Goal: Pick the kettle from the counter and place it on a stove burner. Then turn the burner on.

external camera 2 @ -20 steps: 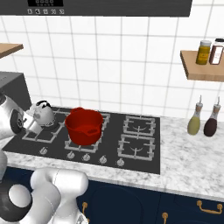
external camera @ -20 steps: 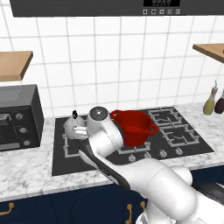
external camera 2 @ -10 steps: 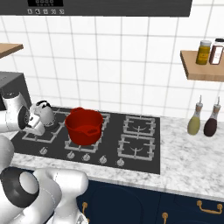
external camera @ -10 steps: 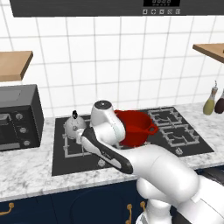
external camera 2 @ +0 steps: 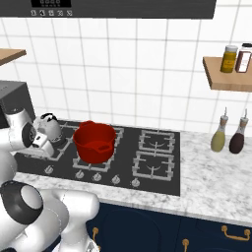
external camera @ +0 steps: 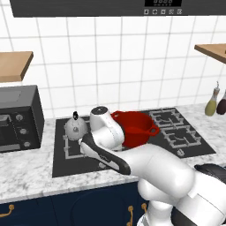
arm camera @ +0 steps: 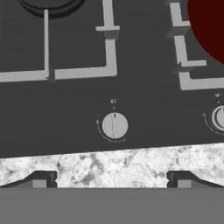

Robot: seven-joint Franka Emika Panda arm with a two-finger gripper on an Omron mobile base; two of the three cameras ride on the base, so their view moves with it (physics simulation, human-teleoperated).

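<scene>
The silver-grey kettle (external camera: pixel 76 126) (external camera 2: pixel 47 125) stands upright on the large left stove burner (external camera: pixel 73 145) (arm camera: pixel 107 52) of the black cooktop, free of the gripper. My gripper (arm camera: pixel 111 179) is open, its fingertips (arm camera: pixel 41 179) set wide apart with nothing between them. It hovers over the marbled counter (arm camera: pixel 113 162) (external camera: pixel 26 172) at the cooktop's front edge. It looks straight at a round white knob (arm camera: pixel 114 125) in front of that burner. In the right base view the hand shows in front of the kettle.
A red two-handled pot (external camera: pixel 132 128) (external camera 2: pixel 94 142) (arm camera: pixel 210 26) sits just right of the kettle. A second knob (arm camera: pixel 220 117) lies further right. A black microwave (external camera: pixel 17 117) stands on the left. Smaller grates (external camera: pixel 172 126) and two bottles (external camera 2: pixel 227 137) are on the right.
The arm has swung from beside the kettle toward the cooktop's front left edge. The kettle stays on its burner. The jaws stay open.
</scene>
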